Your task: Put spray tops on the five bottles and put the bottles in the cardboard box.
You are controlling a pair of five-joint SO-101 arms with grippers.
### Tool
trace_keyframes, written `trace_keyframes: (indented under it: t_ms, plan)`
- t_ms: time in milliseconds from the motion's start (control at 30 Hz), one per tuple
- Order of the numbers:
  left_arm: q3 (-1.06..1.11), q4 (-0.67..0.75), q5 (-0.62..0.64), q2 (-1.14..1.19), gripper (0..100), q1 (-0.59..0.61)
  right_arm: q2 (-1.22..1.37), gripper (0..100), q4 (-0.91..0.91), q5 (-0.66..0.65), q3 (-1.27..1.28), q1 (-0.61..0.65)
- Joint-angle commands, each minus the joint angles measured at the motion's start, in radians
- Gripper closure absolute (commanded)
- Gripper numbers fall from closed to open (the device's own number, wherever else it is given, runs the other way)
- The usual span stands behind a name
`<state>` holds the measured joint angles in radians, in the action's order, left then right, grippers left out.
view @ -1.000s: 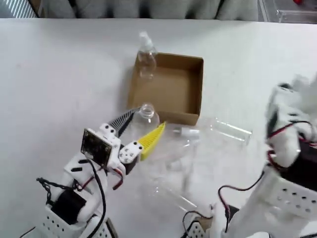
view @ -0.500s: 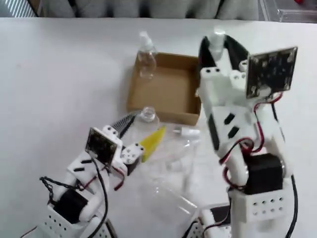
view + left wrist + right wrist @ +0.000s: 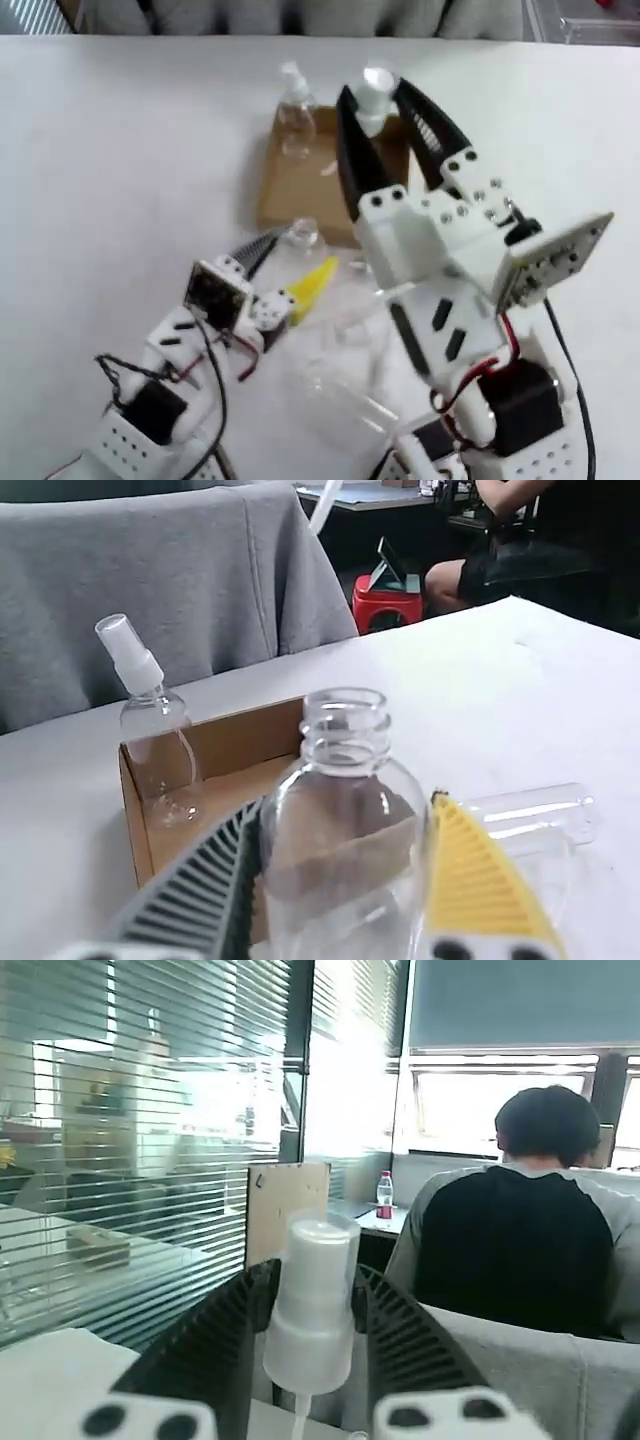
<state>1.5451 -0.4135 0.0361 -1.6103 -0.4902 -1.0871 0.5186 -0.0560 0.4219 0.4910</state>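
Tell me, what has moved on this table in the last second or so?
The right pincer rose from the far right side and swung left. Clamped on a spray top, it now hangs over the cardboard box. The left pincer kept hold of the open bottle in nearly the same spot. The capped bottle at the box's far corner stayed put.

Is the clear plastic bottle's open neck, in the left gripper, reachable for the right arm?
Likely yes: the neck stands upright, uncovered; nothing lies between it and the right gripper holding a white spray top.
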Motion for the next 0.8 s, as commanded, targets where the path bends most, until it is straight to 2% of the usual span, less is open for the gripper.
trace_keyframes:
  t_ms: [0, 300, 433, 767]
  plan:
    - [0.023, 0.106, 0.008, -0.012, 98, -0.007, -0.012, 98.3, -0.010, 0.009, -0.006, 0.012]
    - [0.028, 0.106, 0.005, -0.012, 98, -0.007, -0.019, 98.3, 0.111, 0.012, -0.006, 0.019]
    - [0.028, 0.104, 0.005, -0.012, 98, -0.007, -0.021, 98.3, 0.136, 0.106, -0.014, 0.019]
    - [0.028, 0.104, 0.005, -0.012, 98, -0.007, -0.021, 98.3, 0.176, 0.115, -0.012, 0.021]
